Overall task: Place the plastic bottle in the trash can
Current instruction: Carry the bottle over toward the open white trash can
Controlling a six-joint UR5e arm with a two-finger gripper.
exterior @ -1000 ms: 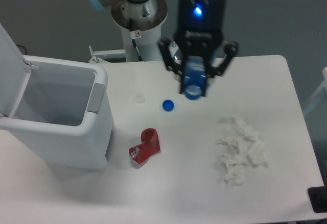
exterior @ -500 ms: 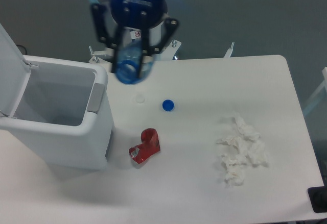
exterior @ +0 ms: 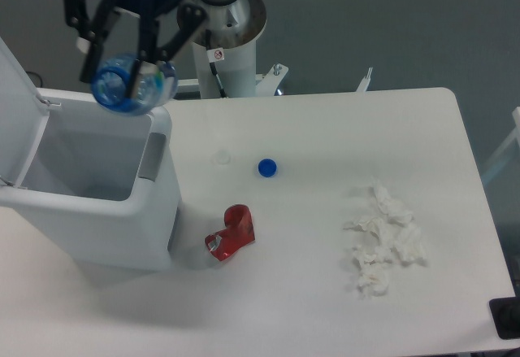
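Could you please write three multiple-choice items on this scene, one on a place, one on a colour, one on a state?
1. Where is the plastic bottle?
A. Lying on the table
B. Held above the trash can's open top
C. Beside the tissues

2. What colour is the crushed can?
A. Red
B. Green
C. Silver

3. How is the trash can's lid?
A. Shut
B. Raised open
C. Missing

Answers: 1 B, the end effector grips it over the bin's rim. 2 A, it is plainly red. 3 B, the lid stands up at left and the inside shows.
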